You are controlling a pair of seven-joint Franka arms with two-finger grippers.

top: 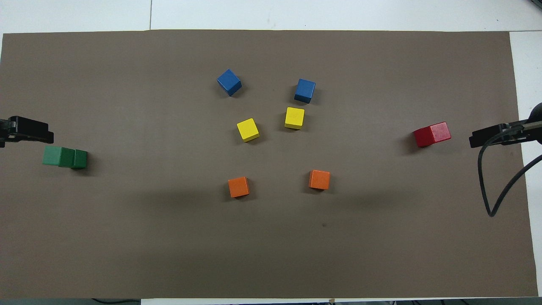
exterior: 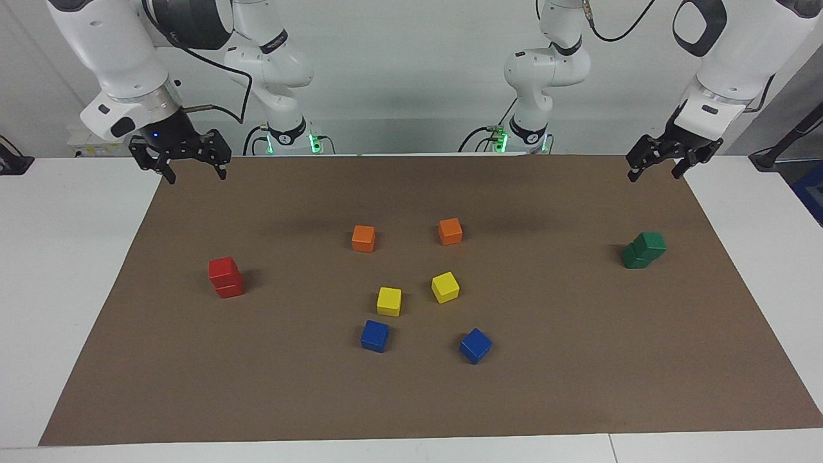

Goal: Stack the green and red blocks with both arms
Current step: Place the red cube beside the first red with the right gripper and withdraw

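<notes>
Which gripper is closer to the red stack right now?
Right. The right gripper hangs open in the air at the red stack's end of the mat; the left gripper hangs open at the other end, by the green stack.

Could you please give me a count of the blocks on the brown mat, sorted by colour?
Red blocks: 2, stacked
Green blocks: 2, stacked
Orange blocks: 2
Yellow blocks: 2
Blue blocks: 2
Total: 10
</notes>
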